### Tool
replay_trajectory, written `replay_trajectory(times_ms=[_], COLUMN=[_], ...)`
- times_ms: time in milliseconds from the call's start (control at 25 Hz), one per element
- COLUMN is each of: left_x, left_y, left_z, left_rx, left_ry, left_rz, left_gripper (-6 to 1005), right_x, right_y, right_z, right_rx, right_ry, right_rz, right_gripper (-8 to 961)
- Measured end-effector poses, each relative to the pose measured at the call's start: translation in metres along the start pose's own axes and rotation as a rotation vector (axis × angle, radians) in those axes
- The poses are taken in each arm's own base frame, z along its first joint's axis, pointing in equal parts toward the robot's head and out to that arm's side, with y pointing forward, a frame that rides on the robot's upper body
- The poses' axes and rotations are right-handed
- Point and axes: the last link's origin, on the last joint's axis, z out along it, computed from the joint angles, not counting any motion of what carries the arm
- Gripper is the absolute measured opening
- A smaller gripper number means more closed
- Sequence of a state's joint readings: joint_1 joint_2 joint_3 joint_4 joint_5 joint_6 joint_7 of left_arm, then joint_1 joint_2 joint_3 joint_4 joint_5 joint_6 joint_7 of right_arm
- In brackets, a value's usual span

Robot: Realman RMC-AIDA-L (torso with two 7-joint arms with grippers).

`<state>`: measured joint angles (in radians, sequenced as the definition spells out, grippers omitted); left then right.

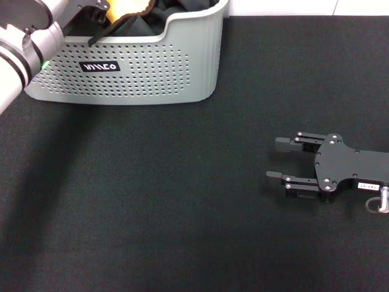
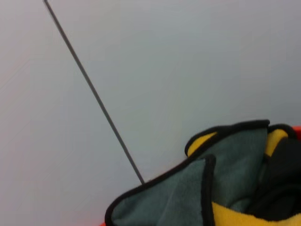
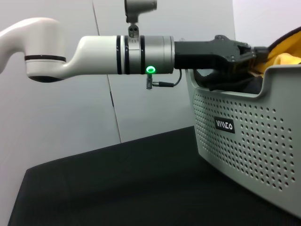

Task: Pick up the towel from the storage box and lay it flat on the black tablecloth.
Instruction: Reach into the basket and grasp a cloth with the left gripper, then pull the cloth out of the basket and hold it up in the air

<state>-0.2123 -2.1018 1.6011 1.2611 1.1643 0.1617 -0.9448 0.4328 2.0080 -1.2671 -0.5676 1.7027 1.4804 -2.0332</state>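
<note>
The light grey storage box (image 1: 152, 73) stands at the back left of the black tablecloth (image 1: 152, 201). It also shows in the right wrist view (image 3: 244, 141). The towel (image 1: 130, 9), yellow-orange with black trim, is bunched at the top of the box. My left gripper (image 1: 100, 7) reaches over the box's rim and is shut on the towel (image 3: 282, 54); it shows in the right wrist view too (image 3: 244, 51). The left wrist view shows the towel's grey and yellow folds (image 2: 225, 179) close up. My right gripper (image 1: 272, 159) is held part open and empty above the tablecloth at the right.
Dark cloths (image 1: 182, 9) lie in the box beside the towel. A white wall (image 3: 141, 108) stands behind the table. The tablecloth (image 3: 117, 179) stretches wide in front of the box and between the box and the right gripper.
</note>
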Motion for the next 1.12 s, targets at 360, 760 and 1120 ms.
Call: replay_trajectory(times_ms=[360, 760, 1120], left_x=[0.016, 0.032, 0.023], left_y=[0.007, 0.009, -0.007], left_z=[-0.012, -0.055, -0.105], left_rx=[-0.037, -0.273, -0.451], left_ry=[0.076, 0.435, 0.76], left_rz=[-0.056, -0.387, -0.65], left_gripper=[45, 42, 43], right_x=[0.0, 0.005, 0.001], right_y=[0.0, 0.0, -0.002], right_z=[0.0, -0.001, 0.0], right_rx=[0.001, 0.014, 0.023], right_ry=[-0.002, 0.001, -0.014], right_rz=[0.001, 0.019, -0.012], right_gripper=[649, 646, 644])
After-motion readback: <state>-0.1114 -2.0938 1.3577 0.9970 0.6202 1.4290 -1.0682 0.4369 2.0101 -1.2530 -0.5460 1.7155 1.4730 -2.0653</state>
